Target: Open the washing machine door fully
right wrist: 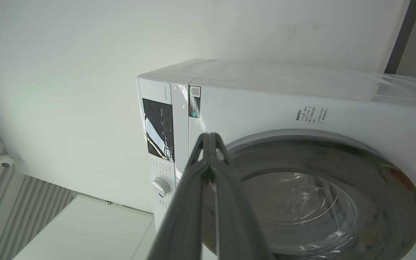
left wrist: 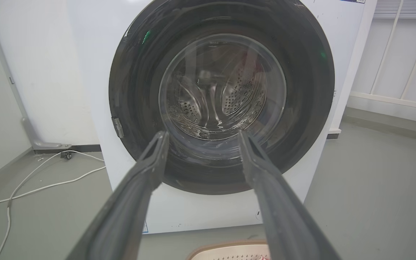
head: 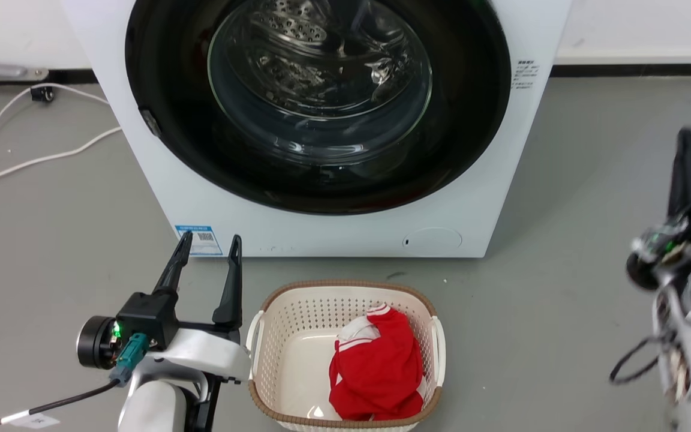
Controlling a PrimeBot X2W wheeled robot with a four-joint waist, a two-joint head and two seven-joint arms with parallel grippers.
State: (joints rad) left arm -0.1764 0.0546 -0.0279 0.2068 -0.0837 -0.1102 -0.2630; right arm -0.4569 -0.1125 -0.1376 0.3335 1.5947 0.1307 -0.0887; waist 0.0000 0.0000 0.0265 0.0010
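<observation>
The white washing machine [head: 333,234] stands ahead of me on the grey floor, also seen as the washing machine [left wrist: 85,72] and, turned sideways, the washing machine [right wrist: 265,108]. Its round glossy black door [head: 471,120] with the glass bowl window lies flat against the front, shut; the door [left wrist: 135,90] and the door [right wrist: 392,202] look the same. My left gripper [head: 209,241] is open, low in front of the machine's lower left corner, touching nothing; in its own view the left gripper [left wrist: 202,135] frames the window. My right gripper [head: 685,138] hangs off to the machine's right, blurred; the right gripper [right wrist: 209,136] has its fingers pressed together, empty.
A beige laundry basket [head: 273,318] holding a red and white garment [head: 378,366] sits on the floor just in front of the machine, right of my left arm. White cables [head: 21,162] trail over the floor at the left. Open floor lies to the right.
</observation>
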